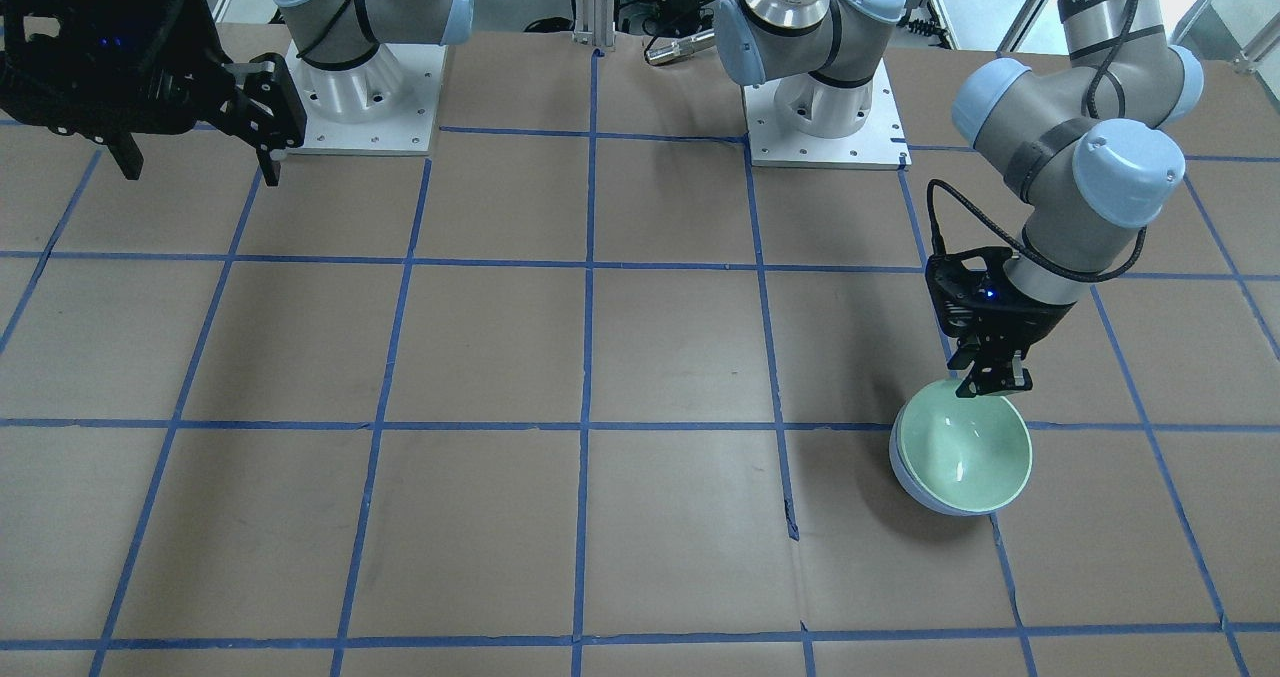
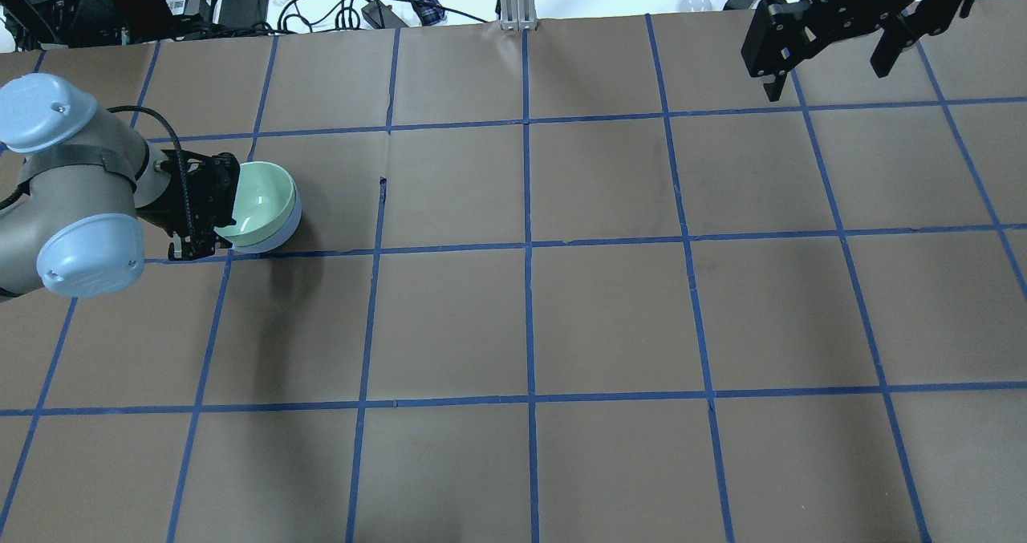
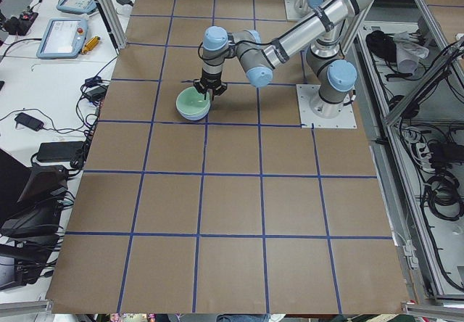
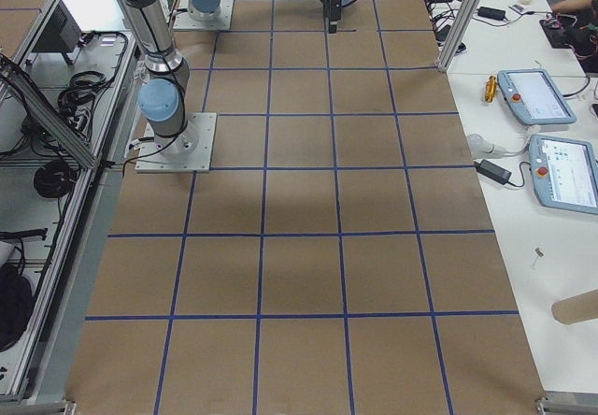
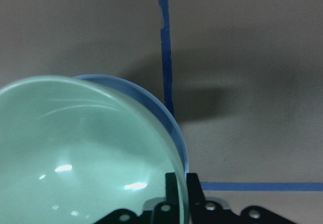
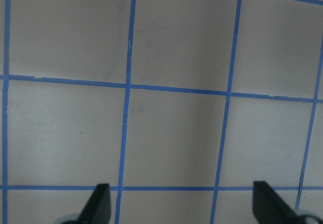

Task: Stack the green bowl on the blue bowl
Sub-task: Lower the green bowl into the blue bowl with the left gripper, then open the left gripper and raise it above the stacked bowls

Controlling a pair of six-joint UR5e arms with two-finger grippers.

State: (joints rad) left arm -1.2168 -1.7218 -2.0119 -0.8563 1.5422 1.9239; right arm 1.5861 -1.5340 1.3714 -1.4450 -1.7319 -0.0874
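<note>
The green bowl (image 1: 965, 447) sits tilted inside the blue bowl (image 1: 912, 482), on the table toward the robot's left. In the overhead view the green bowl (image 2: 261, 198) covers most of the blue bowl (image 2: 287, 232). My left gripper (image 1: 990, 379) is opening to let go of the green bowl's rim on the side toward the robot. The left wrist view shows a finger (image 5: 171, 186) on each side of the green rim (image 5: 75, 158), with the blue bowl's edge (image 5: 151, 100) just outside it. My right gripper (image 2: 826, 62) is open and empty, held high at the robot's right.
The table (image 2: 529, 318) is brown paper with a grid of blue tape. Both arm bases (image 1: 365, 87) stand on white plates at the robot's edge. Cables and gear (image 2: 361, 6) lie beyond the far edge.
</note>
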